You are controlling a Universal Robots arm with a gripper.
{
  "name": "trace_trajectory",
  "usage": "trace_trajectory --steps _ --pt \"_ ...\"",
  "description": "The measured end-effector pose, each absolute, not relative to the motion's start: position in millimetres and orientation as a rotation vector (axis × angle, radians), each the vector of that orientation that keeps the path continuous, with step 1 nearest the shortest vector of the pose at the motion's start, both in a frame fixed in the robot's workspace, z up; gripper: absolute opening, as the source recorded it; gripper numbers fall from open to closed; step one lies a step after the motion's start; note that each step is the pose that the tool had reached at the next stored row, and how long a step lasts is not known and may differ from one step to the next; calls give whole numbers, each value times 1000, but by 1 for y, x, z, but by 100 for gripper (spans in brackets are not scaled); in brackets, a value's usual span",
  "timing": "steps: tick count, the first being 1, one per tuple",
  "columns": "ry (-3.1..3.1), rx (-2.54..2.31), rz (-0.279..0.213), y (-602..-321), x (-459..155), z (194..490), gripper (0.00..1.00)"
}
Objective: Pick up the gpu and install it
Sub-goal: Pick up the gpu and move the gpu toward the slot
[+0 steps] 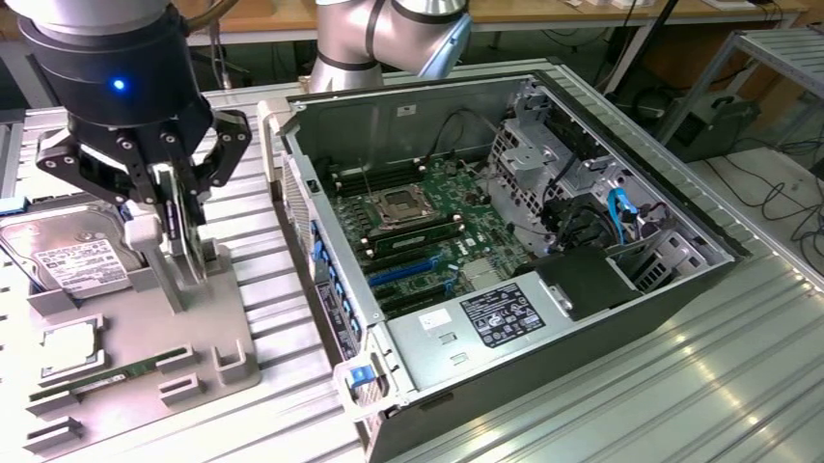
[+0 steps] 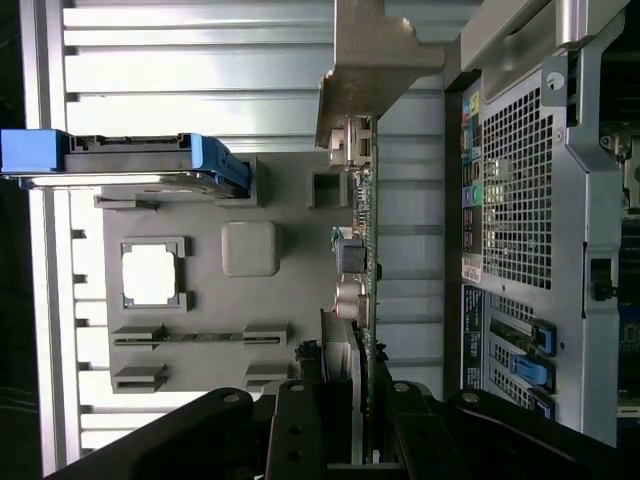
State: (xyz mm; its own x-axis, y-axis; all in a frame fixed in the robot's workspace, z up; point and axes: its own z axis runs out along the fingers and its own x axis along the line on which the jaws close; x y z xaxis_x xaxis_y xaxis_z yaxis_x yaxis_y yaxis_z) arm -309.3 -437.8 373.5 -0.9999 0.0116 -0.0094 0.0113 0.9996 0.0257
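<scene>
**Desk:** What do you have, from the exterior view's left across?

**Me:** The drive (image 1: pixel 65 256) rests on the tray (image 1: pixel 226 323), at nine o'clock from my gripper (image 1: pixel 180 227). My fingers are clenched on the gpu (image 1: pixel 191 256). It stands on edge over the tray, and I can't tell whether its lower edge is free of the tray's posts. The stick (image 1: pixel 110 376) lies low, at seven o'clock.

**Desk:** What worries you?

**Me:** The hold, mostly. In the wrist view I pinch the gpu (image 2: pixel 365 250) near one end, and the bracket (image 2: pixel 375 50) juts out at the far end. I judge that long overhang could make the card pivot in the pinch. If a corner catches a post, it could twist or slip. It's thin, so a hard knock could also flex it.

**Desk:** And room to move?

**Me:** There is open air above the tray. The case (image 1: pixel 541 82) lies open at three o'clock, its near wall just beside the tray's edge. That rim stands higher than the tray, so I judge a low carry would clip it, bracket first. Inside, the slots (image 1: pixel 399 275) sit on the board (image 1: pixel 425 217) near that wall. Cables crowd the case's far side, toward three o'clock, and the slot side looks freer.
</scene>
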Motion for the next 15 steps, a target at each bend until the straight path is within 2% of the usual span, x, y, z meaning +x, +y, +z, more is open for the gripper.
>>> trace_trajectory --steps 15 --pt "3132 18 42 -438 -309 400 28"
